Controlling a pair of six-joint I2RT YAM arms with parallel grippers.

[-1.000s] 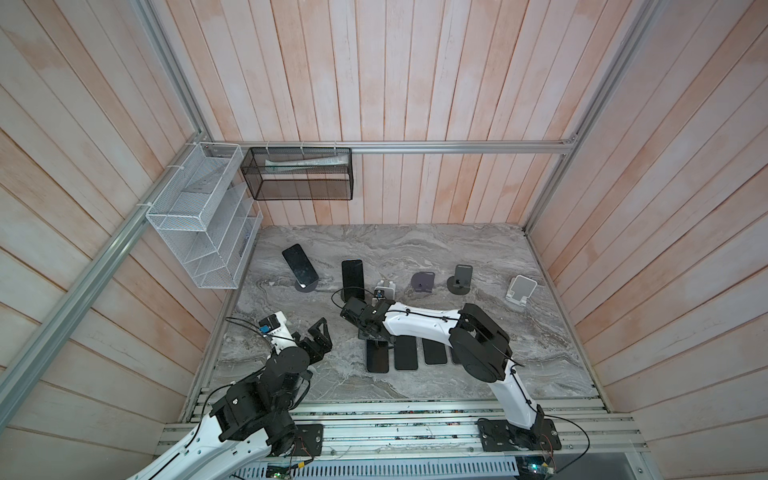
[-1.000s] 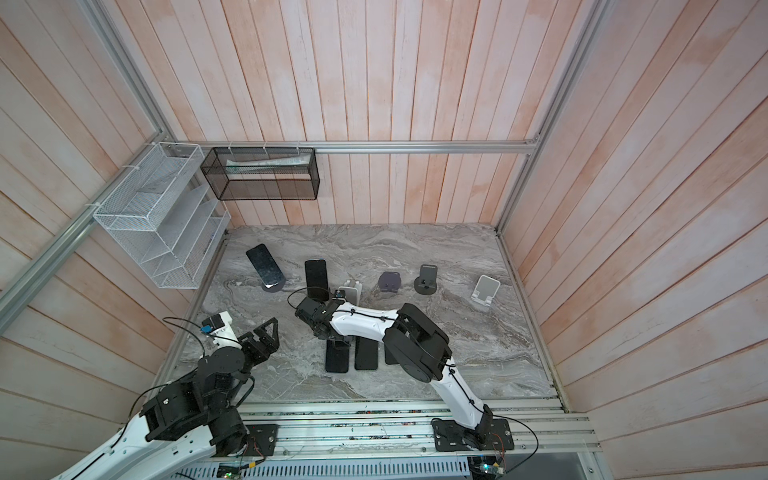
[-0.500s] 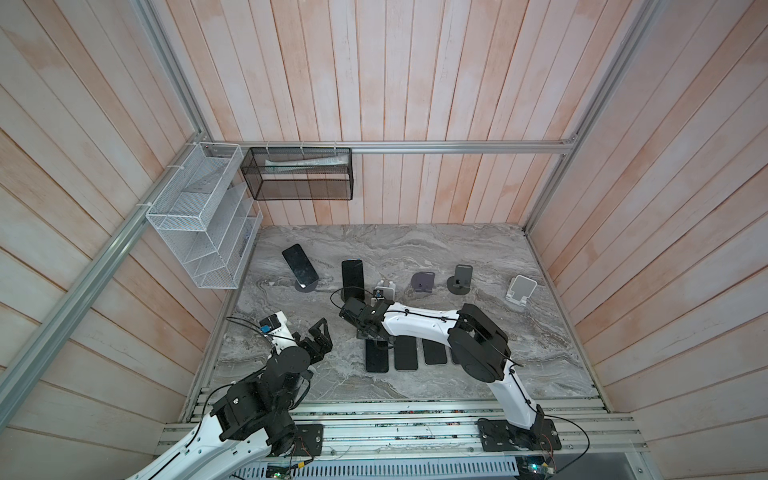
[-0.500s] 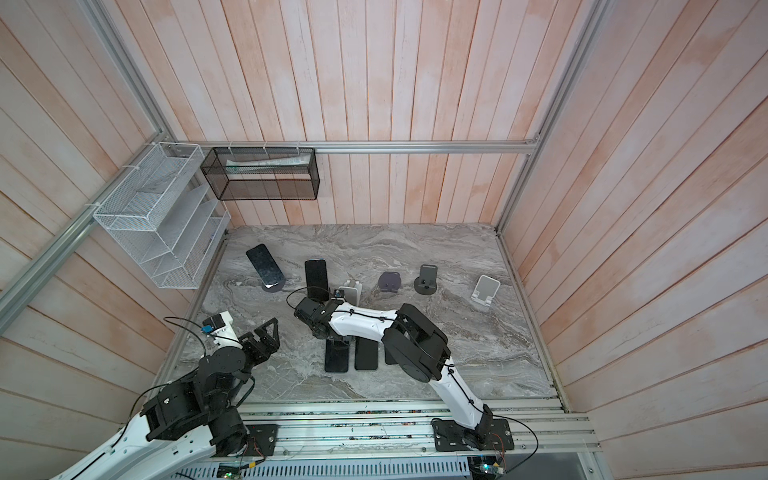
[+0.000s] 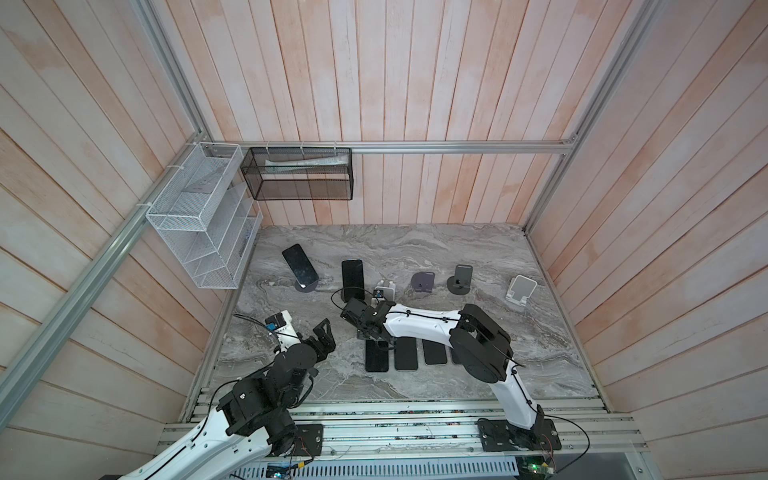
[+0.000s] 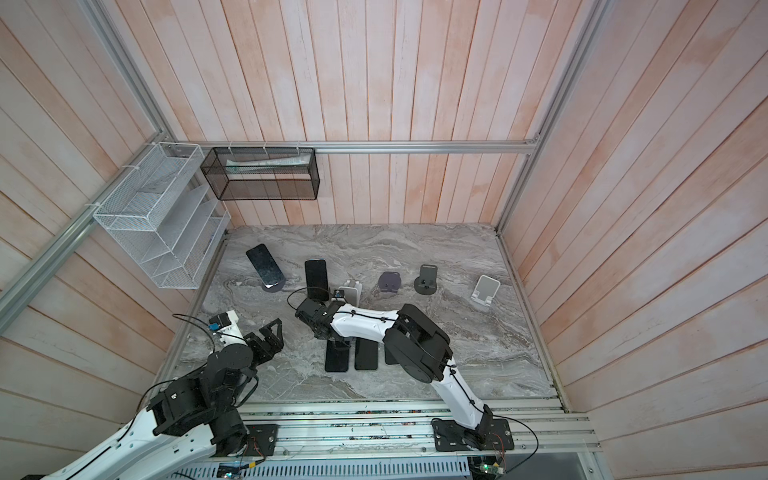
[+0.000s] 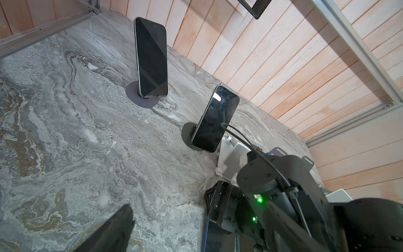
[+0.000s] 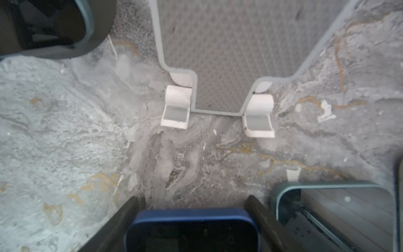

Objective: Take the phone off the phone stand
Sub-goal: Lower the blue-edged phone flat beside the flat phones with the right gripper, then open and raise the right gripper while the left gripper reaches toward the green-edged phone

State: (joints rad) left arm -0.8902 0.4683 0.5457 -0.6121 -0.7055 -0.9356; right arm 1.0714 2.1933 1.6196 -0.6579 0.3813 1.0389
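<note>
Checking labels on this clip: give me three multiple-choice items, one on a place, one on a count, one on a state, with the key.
1. Where is the blue-edged phone?
A. on the purple stand
B. between the fingers of the right gripper
C. in the white wire rack
2. How many phones are propped on stands?
A. none
B. four
C. two
3. The left gripper is:
A. open and empty
B. shut on a phone
C. shut on a stand
Key: B, the right wrist view shows a finger on each side of it; C, the far-left phone and the phone beside it, in a top view; A, it is spread wide around nothing.
</note>
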